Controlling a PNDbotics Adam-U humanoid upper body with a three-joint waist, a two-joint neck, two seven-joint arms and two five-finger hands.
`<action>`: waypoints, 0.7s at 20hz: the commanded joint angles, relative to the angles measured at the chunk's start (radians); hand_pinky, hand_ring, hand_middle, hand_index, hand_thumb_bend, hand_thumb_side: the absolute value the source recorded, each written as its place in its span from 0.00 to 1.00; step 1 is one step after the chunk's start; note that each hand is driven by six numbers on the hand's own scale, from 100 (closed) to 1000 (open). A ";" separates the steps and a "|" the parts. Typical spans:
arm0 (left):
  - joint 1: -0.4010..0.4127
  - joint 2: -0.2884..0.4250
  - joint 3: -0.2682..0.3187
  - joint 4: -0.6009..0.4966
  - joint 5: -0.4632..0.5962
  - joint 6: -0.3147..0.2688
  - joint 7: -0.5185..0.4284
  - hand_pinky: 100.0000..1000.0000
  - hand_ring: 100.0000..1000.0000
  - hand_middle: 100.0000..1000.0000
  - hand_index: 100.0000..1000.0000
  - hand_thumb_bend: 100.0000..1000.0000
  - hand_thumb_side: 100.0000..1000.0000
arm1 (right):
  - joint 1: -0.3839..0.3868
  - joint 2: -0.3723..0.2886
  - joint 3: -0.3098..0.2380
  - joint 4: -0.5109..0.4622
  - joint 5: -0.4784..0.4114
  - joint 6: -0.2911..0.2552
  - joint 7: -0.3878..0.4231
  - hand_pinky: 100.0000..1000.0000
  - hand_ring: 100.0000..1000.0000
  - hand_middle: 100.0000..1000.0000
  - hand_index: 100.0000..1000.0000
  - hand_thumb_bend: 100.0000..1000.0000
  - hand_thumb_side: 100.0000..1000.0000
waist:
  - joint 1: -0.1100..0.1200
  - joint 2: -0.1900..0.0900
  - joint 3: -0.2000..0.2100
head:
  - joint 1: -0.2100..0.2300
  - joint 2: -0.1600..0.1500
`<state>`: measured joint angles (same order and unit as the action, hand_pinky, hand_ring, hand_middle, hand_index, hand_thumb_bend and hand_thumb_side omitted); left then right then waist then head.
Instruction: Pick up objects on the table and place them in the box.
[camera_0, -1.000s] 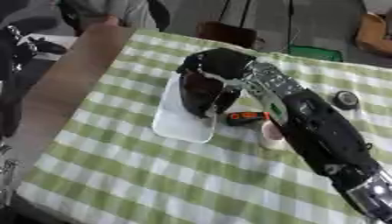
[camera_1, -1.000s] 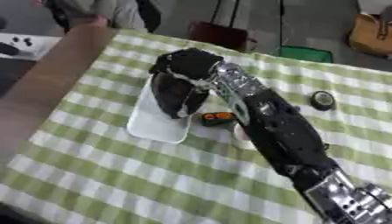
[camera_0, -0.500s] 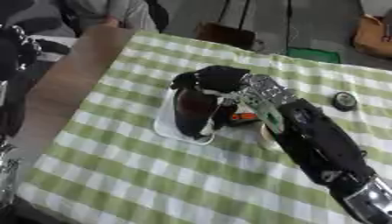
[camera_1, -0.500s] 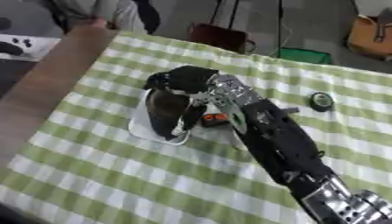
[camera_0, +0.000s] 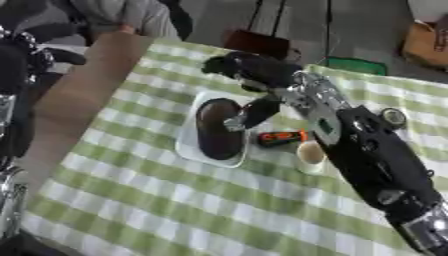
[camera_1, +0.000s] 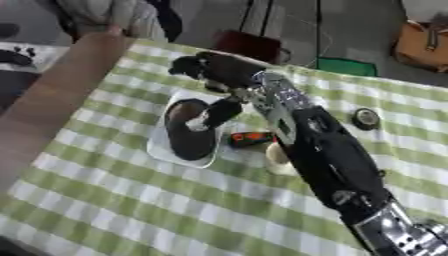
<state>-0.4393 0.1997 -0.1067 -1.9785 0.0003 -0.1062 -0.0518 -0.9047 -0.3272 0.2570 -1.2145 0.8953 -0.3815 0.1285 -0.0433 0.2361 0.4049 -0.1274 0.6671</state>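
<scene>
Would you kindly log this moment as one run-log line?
right robot hand: open above white tray | dark object: in tray | orange object: on table

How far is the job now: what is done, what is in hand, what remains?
Done: a dark object lies in the white box. In hand: nothing; the right hand hangs above the box's far end. Left: the orange object, the cup and the small round object.

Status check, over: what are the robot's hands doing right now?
Right hand open above white tray, holding nothing. Dark object lying in tray. Orange item and small cup beside it. Left hand raised at the left edge of view.
</scene>
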 joint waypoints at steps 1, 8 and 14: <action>-0.009 0.012 0.007 -0.021 0.005 -0.007 0.001 0.59 0.75 0.88 0.84 0.52 0.72 | 0.000 -0.055 -0.047 -0.080 -0.135 0.073 -0.095 0.85 0.77 0.89 0.97 0.63 0.66 | 0.012 -0.021 -0.012 | 0.015 -0.015; 0.022 0.045 0.026 -0.021 -0.016 0.007 0.018 0.58 0.75 0.89 0.84 0.52 0.73 | 0.105 -0.204 -0.089 -0.349 -0.618 0.132 -0.006 0.59 0.58 0.82 0.94 0.58 0.50 | 0.016 -0.012 -0.110 | 0.087 -0.046; 0.052 0.060 0.054 0.003 -0.057 0.021 0.048 0.58 0.76 0.89 0.83 0.51 0.73 | 0.278 -0.308 -0.147 -0.568 -0.840 0.172 0.058 0.52 0.53 0.76 0.91 0.43 0.59 | 0.026 -0.006 -0.229 | 0.173 -0.043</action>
<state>-0.3834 0.2376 -0.0669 -1.9687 -0.0454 -0.0859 -0.0135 -0.6162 -0.5925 0.1343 -1.7232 0.0999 -0.2161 0.1786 -0.0183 0.2435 0.1649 0.0273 0.6322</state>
